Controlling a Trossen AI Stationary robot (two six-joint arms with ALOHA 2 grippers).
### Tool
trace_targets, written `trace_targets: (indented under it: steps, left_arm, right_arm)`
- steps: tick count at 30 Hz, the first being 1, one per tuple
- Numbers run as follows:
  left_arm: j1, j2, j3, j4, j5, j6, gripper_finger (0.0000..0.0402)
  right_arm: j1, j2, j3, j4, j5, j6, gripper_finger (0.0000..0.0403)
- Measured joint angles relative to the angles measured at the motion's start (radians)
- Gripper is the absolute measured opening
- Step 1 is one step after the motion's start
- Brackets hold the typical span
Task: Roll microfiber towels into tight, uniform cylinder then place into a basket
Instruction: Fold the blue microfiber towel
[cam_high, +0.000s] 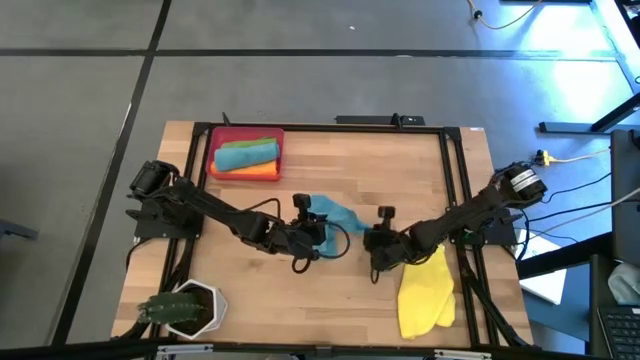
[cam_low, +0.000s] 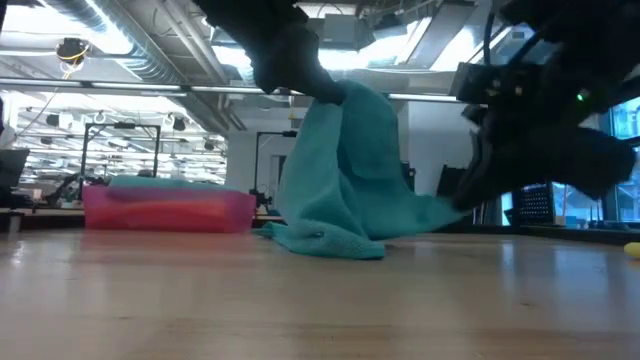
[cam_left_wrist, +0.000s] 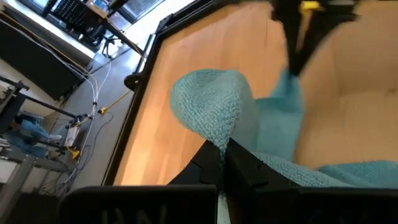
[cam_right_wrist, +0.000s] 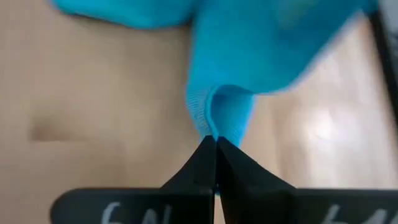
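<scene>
The left gripper (cam_high: 318, 232) is pinched on one raised edge of the soft teal-blue microfiber towel (cam_high: 336, 216) at the table's middle. The towel stretches rightward to the right gripper (cam_high: 374, 240), clamped on its far corner, so its long axis runs between the arms.

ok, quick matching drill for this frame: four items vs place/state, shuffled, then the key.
Items:
1. teal towel
2. yellow towel
3. red basket
4. white plant pot

Places/states:
A. table's near left corner
B. flat on the table beside the right arm
C. far left, rolled towels inside
D. pinched by left hand and right hand, partly lifted

Pairs: 1-D, 2-B, 3-C, 4-A
</scene>
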Motion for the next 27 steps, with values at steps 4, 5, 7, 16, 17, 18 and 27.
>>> trace_targets:
  steps: [4,5,7,16,17,18,27]
  left_arm:
    - [-0.006,0.0,0.0,0.0,0.072,-0.031,0.0002]
    - [-0.006,0.0,0.0,0.0,0.109,-0.038,0.0006]
    - [-0.007,0.0,0.0,0.0,0.164,-0.051,0.0018]
    - [-0.024,0.0,-0.008,-0.126,0.211,-0.122,0.0103]
    - [-0.03,0.0,-0.008,-0.154,0.206,-0.122,0.0109]
    - [-0.036,0.0,-0.008,-0.184,0.197,-0.124,0.0115]
    - [-0.08,-0.008,-0.01,-0.283,0.194,-0.304,0.0152]
  right_arm:
    - [0.025,-0.068,0.03,-0.105,0.071,0.092,0.0004]
    - [0.033,-0.082,0.03,-0.117,0.081,0.107,0.0004]
    - [0.047,-0.104,0.03,-0.122,0.093,0.124,0.0005]
    - [0.064,-0.13,0.03,-0.113,0.117,0.14,0.0004]
    - [0.064,-0.13,0.03,-0.113,0.117,0.14,0.0004]
    - [0.065,-0.13,0.03,-0.11,0.117,0.142,0.0005]
    - [0.065,-0.13,0.03,-0.102,0.106,0.18,0.0005]
